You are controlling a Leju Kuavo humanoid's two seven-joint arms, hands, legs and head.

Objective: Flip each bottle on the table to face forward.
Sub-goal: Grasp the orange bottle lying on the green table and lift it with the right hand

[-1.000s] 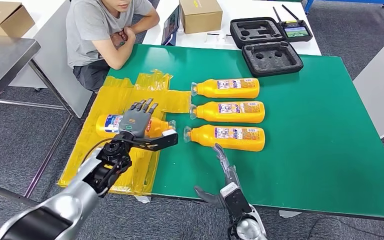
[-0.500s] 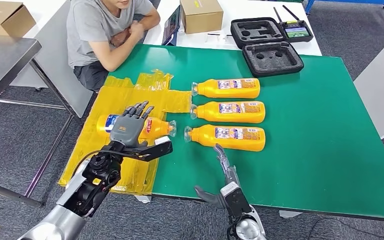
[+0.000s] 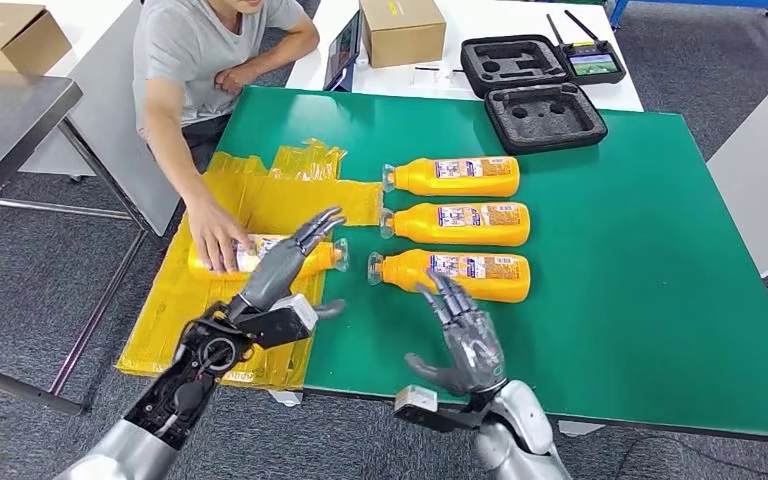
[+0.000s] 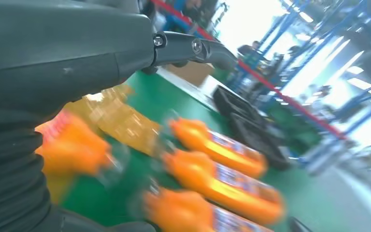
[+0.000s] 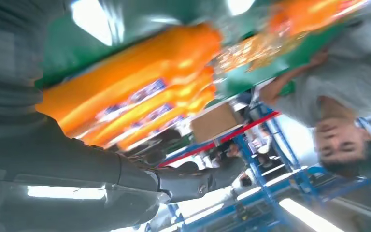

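Note:
Three orange bottles lie on their sides in a column on the green table (image 3: 640,250), caps to the left: far (image 3: 455,176), middle (image 3: 460,223) and near (image 3: 455,275). A fourth bottle (image 3: 315,258) lies on the yellow plastic sheet (image 3: 210,330) with a person's hand (image 3: 218,240) on its base end. My left hand (image 3: 282,268) hovers over this bottle, fingers stretched out, holding nothing. My right hand (image 3: 465,338) is raised with spread fingers just in front of the near bottle, apart from it. The blurred left wrist view shows the column of bottles (image 4: 217,147).
A person sits at the table's far left corner, one arm reaching over the yellow sheet. At the back stand a black foam case (image 3: 545,115), a remote controller (image 3: 592,62) and a cardboard box (image 3: 400,30). A grey table (image 3: 10,120) is at the left.
My left hand has lifted off the fourth bottle and turned on edge. The person has reached in and laid a hand on that bottle. My right hand has turned in front of the near bottle.

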